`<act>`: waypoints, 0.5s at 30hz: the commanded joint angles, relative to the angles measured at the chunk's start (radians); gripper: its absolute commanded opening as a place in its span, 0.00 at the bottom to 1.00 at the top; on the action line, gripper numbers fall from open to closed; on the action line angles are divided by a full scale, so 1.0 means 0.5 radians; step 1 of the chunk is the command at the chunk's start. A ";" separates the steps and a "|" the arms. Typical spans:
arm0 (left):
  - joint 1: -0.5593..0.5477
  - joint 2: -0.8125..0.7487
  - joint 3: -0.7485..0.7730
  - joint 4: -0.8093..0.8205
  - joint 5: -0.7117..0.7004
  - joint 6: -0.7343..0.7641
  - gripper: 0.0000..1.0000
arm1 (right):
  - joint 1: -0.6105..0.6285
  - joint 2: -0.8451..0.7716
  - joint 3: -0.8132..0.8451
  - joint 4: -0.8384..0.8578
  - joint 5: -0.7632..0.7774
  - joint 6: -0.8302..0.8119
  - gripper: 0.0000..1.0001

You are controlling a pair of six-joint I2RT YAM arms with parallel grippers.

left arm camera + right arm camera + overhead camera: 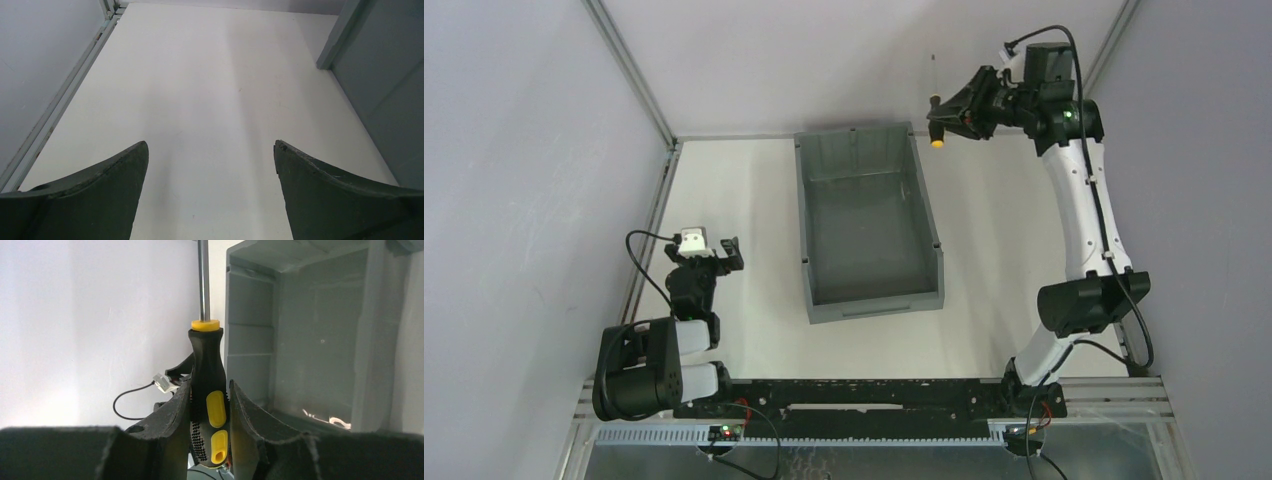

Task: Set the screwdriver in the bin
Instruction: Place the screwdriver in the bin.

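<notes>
Right gripper (940,120) is clamped tight on the black handle of the screwdriver (207,357), holding it in the air just beyond the far right corner of the bin (805,225). Doing this step well likely means carrying it left and nearer until it hangs fully over the bin floor, lowering it between the walls, and only then parting the 2 fingers. Left gripper (722,252) rests wide open and holds nothing, left of the bin.

The left gripper (210,148), its dark jaws wide apart, hangs over a white table (200,75). The grey bin (385,95) rises at the right. A metal rail (57,112) edges the left.
</notes>
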 commanded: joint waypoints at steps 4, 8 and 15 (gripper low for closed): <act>-0.006 -0.024 0.078 0.081 -0.012 -0.025 1.00 | 0.263 0.060 0.239 -0.153 0.309 -0.108 0.00; -0.007 -0.025 0.077 0.081 -0.011 -0.024 1.00 | 0.398 0.118 0.293 -0.200 0.478 -0.139 0.00; -0.007 -0.024 0.077 0.082 -0.012 -0.024 1.00 | 0.639 0.254 0.380 -0.298 0.793 -0.205 0.00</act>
